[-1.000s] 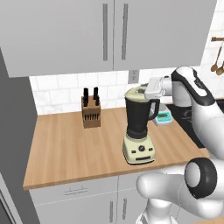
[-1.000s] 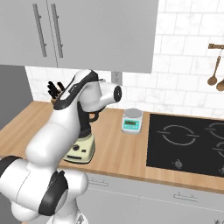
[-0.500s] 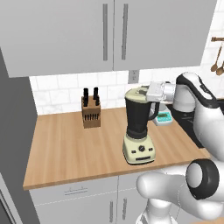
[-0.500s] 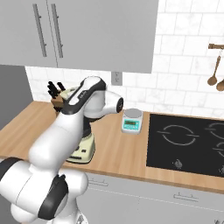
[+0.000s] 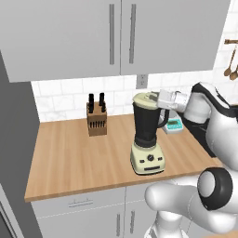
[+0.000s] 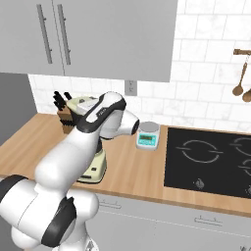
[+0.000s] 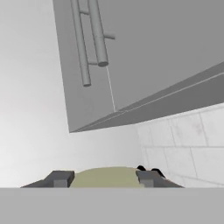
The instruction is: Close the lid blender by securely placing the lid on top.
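The blender point(image 5: 148, 124) stands on the wooden counter, a dark tapered jar on a cream base point(image 6: 96, 165). The pale cream lid point(image 5: 144, 98) rests across the jar's mouth, slightly tilted. My gripper point(image 5: 154, 98) reaches in level from the right and is shut on the lid's edge. In the hand view the lid point(image 7: 106, 174) sits between my two fingertips point(image 7: 59, 178), with my gripper point(image 7: 104, 179) squeezing it from both sides. From the right base view my arm covers most of the jar, while the lid point(image 6: 77, 104) and gripper point(image 6: 85, 106) show above it.
A wooden knife block point(image 5: 96, 120) stands left of the blender by the wall. A white scale point(image 6: 148, 135) sits to the blender's right, then a black cooktop point(image 6: 211, 159). Upper cabinets point(image 5: 121, 37) hang close overhead. Wooden spoons point(image 6: 240, 84) hang at the far right.
My hand with the lid has come down a little and the forearm has levelled out. The lid now sits lower on the jar's mouth. The blender has not moved.
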